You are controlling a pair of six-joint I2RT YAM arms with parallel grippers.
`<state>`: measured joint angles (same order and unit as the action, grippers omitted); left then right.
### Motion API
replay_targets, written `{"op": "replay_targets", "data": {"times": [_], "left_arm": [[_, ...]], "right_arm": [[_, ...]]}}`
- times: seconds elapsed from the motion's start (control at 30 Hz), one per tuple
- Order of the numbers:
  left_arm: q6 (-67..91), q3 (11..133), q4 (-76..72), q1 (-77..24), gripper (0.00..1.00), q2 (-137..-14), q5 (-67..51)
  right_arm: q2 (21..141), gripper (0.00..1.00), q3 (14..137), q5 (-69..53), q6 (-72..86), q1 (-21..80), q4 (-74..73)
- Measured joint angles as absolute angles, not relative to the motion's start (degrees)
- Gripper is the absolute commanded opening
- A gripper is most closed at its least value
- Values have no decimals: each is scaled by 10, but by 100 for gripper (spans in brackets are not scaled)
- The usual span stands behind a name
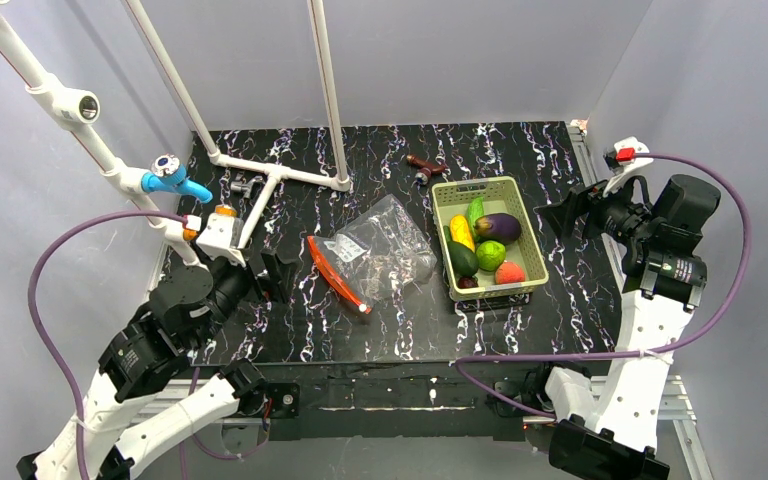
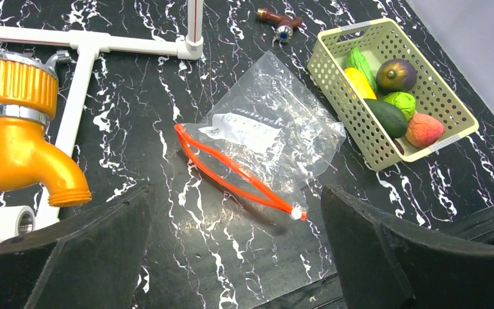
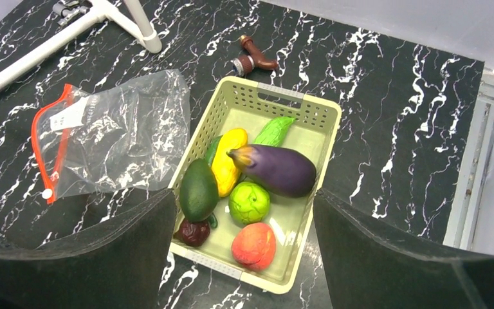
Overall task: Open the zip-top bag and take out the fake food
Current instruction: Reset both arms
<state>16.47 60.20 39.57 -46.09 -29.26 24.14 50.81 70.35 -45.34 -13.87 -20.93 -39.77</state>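
Observation:
The clear zip-top bag (image 1: 385,245) lies flat and empty on the black marbled table, its red-orange zipper strip (image 2: 231,170) gaping apart. The fake food (image 1: 485,245) sits in the yellow-green basket (image 1: 487,185) to the bag's right: purple eggplant (image 3: 276,168), dark avocado (image 3: 198,190), yellow piece (image 3: 228,161), green round fruit (image 3: 249,202), red-orange tomato (image 3: 254,244), green cucumber (image 3: 273,131). My left gripper (image 2: 235,193) hovers open, near-left of the bag, holding nothing. My right gripper (image 3: 243,196) hangs open and empty above the table, just right of the basket.
A white pipe frame (image 1: 280,170) with an orange tap (image 2: 13,129) and a blue tap (image 1: 175,180) stands at the back left. A brown tap (image 1: 425,167) lies behind the basket. A metal rail (image 3: 479,161) runs along the table's right edge.

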Motion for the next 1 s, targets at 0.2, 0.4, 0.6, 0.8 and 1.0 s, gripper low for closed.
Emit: {"op": "replay_targets", "data": {"times": [0.2,0.4,0.6,0.8,1.0], "left_arm": [[164,571,382,-461,98,-272,240],[161,554,352,-461,98,-264,228],[161,526,332,-461,98,-230,220],[159,509,319,-461,98,-224,213],[143,489,307,-461,98,-249,208]], "right_arm": [[510,84,678,-456,-139,-209,-369],[522,84,653,-498,-139,-210,-352],[535,84,647,-546,-139,-209,-343],[538,84,638,-560,-139,-209,-333],[544,84,620,-563,-139,-209,-323]]}}
